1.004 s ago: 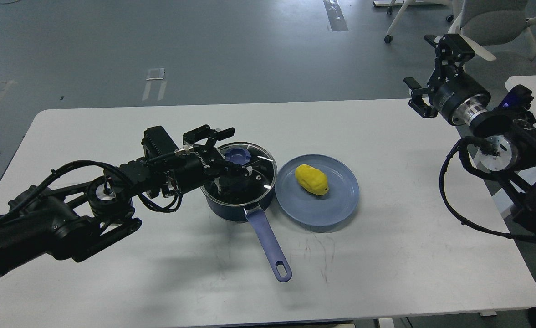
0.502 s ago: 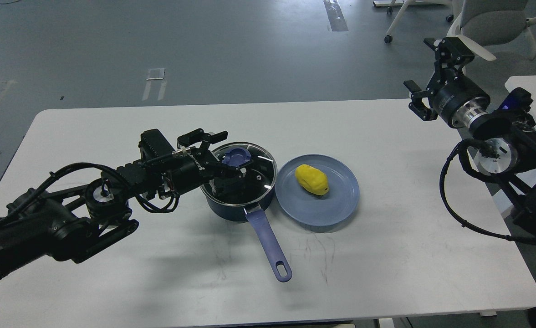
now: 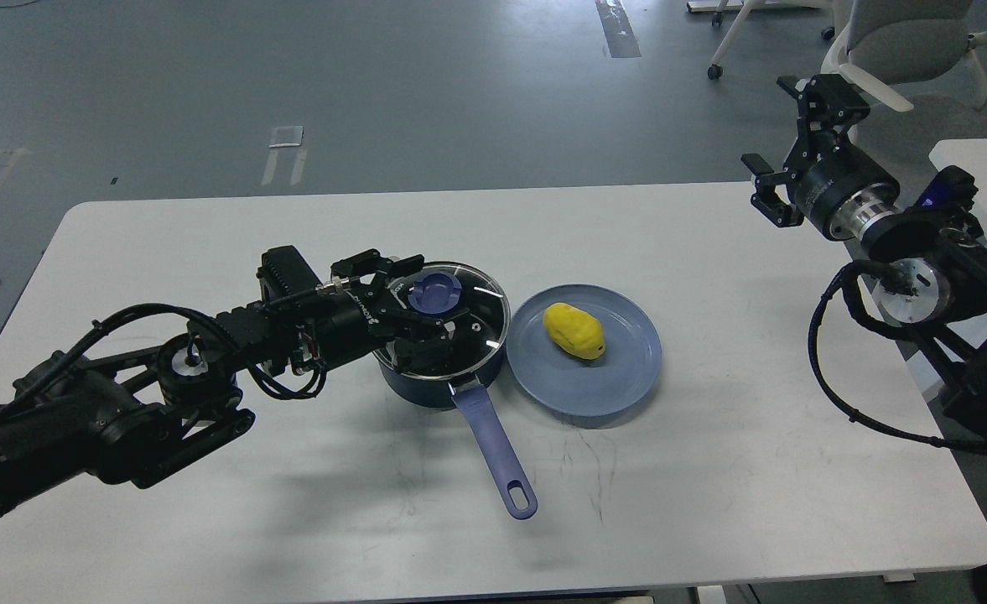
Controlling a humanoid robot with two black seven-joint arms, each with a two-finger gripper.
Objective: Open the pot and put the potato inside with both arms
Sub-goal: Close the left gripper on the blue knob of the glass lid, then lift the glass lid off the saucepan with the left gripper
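Observation:
A dark blue pot [image 3: 422, 386] with a long blue handle [image 3: 497, 457] stands mid-table. Its glass lid [image 3: 483, 323] is on, with a blue knob [image 3: 436, 294] on top. My left gripper [image 3: 423, 293] is low over the lid. Its fingers are spread, one on each side of the knob; I cannot tell if they touch it. A yellow potato [image 3: 574, 330] lies on a blue plate [image 3: 602, 390] just right of the pot. My right gripper [image 3: 774, 124] is open and empty, held high at the table's far right edge.
The white table [image 3: 711, 470] holds the pot and plate. A second white table [image 3: 975, 155] is at the right. Office chairs [image 3: 896, 33] stand on the grey floor behind my right arm.
My left gripper has come down and drawn in over the lid, so its fingers now flank the knob. My right gripper has shifted slightly down.

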